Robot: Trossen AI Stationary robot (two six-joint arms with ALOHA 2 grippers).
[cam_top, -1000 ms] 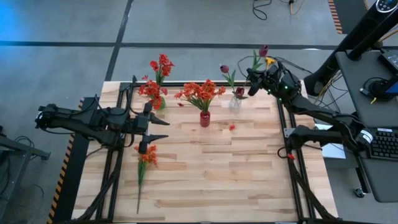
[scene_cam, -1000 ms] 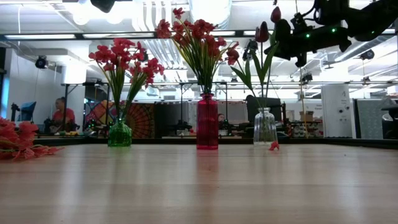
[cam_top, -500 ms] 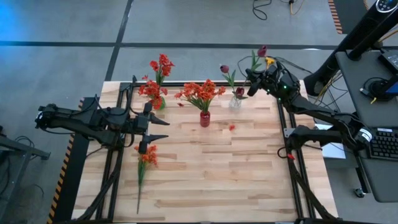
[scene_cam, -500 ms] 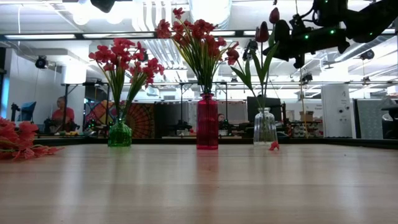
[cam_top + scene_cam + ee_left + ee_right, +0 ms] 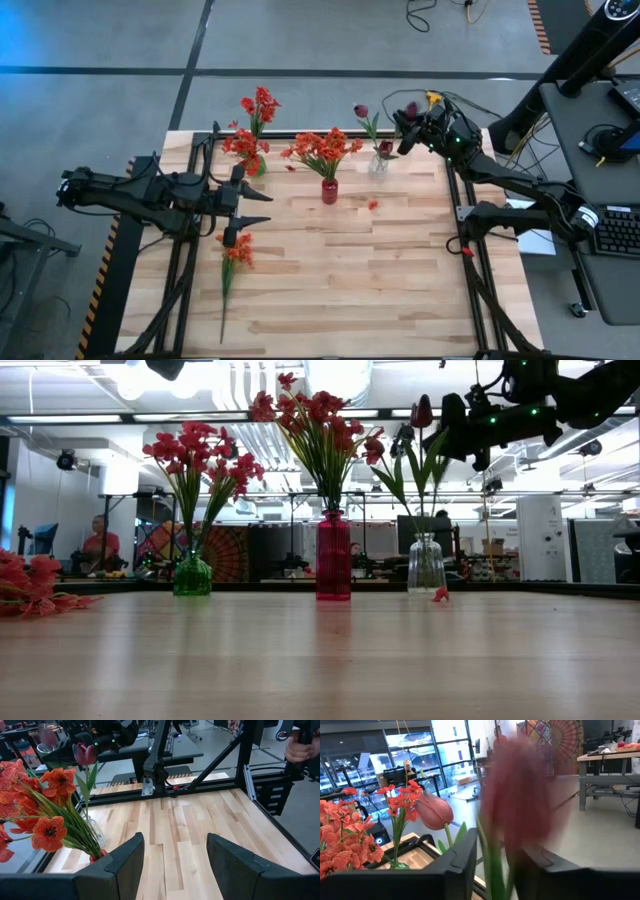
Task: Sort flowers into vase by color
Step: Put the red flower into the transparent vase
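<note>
Three vases stand in a row near the far edge. The green vase (image 5: 192, 575) holds red flowers (image 5: 255, 125), the red vase (image 5: 329, 190) orange-red ones (image 5: 318, 430), and the clear vase (image 5: 378, 165) two maroon tulips (image 5: 422, 410). My right gripper (image 5: 408, 132) hovers just right of the clear vase, opening around another maroon tulip whose blurred bloom (image 5: 520, 795) fills its wrist view. My left gripper (image 5: 252, 207) is open above a red flower (image 5: 236, 250) that lies flat on the table. My right gripper is letting go of the maroon tulip's green stalk (image 5: 492, 865) between its two fingers, reaching in about level from the table's right side. The bloom stands above the fingers, and the leaves (image 5: 432, 460) hang toward the clear vase. I cannot tell whether the stalk's lower end is inside.
A loose red petal (image 5: 372, 204) lies right of the red vase, another (image 5: 291, 167) left of it. Bare wood (image 5: 380, 280) covers the near and right parts of the table. People (image 5: 98, 545) are in the room behind.
The tulip in my right gripper has tipped. In the high view its bloom has swung from beyond the far edge back toward my right gripper, and in the low view it no longer shows beside the other tulips' blooms. Neither gripper has visibly shifted.
</note>
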